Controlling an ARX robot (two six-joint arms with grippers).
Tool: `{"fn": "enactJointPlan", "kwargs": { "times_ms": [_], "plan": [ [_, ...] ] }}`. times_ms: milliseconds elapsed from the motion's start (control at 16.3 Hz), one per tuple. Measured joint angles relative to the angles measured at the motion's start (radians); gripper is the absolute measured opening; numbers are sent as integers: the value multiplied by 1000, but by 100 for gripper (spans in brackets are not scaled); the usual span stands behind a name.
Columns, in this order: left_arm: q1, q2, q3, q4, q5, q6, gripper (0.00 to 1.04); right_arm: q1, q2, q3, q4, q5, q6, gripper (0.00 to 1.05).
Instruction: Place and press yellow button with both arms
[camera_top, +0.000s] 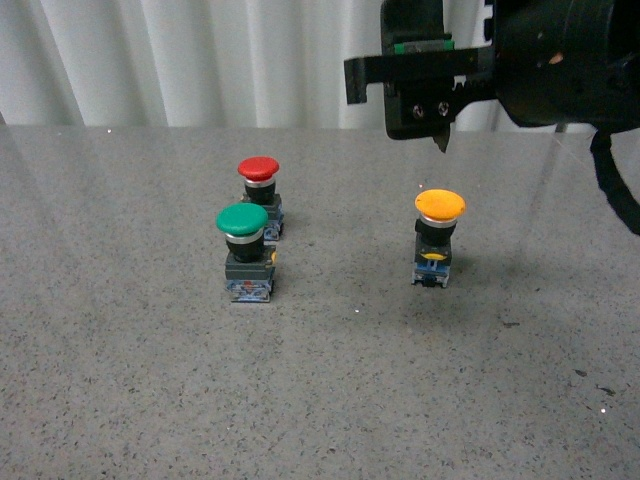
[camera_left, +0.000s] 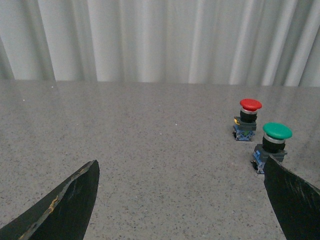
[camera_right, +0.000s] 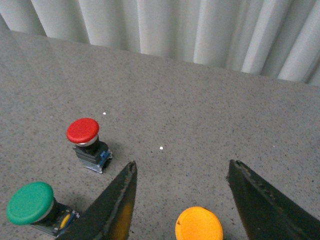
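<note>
Approach step: right tool (camera_right: 182, 164), jaws apart, hangs above yellow button (camera_top: 439, 205) toward right edge of counter (camera_top: 120, 400); left tool (camera_left: 181, 161) likewise spread, empty; next move: descend, grip base.

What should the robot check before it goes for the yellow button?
1. Yellow button is standing on its base on the table: ok.
2. Nothing is touching the yellow button: ok.
3. Right arm has its jaws open and empty: ok.
4. The yellow cap shows between the right jaws in the right wrist view, so they look lined up: ok.
5. Green button and red button stand apart from the yellow one, out of the way: ok.
6. Left arm has open, empty jaws, but its camera sees only the green and red buttons, so it is not aimed at the yellow one: not ok.
</note>
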Motion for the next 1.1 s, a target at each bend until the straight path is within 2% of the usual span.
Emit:
{"fn": "enactJointPlan", "kwargs": {
  "times_ms": [61,184,245,1102],
  "plan": [
    [0,0,0,0,0,0,98,3,16,1,-10,7,0,48],
    [0,0,0,0,0,0,98,3,30,1,-44,10,3,22],
    [0,0,0,0,0,0,98,2,32,1,-76,9,6,1],
    [0,0,0,0,0,0,98,3,124,2,-85,4,9,2]
  ]
}}
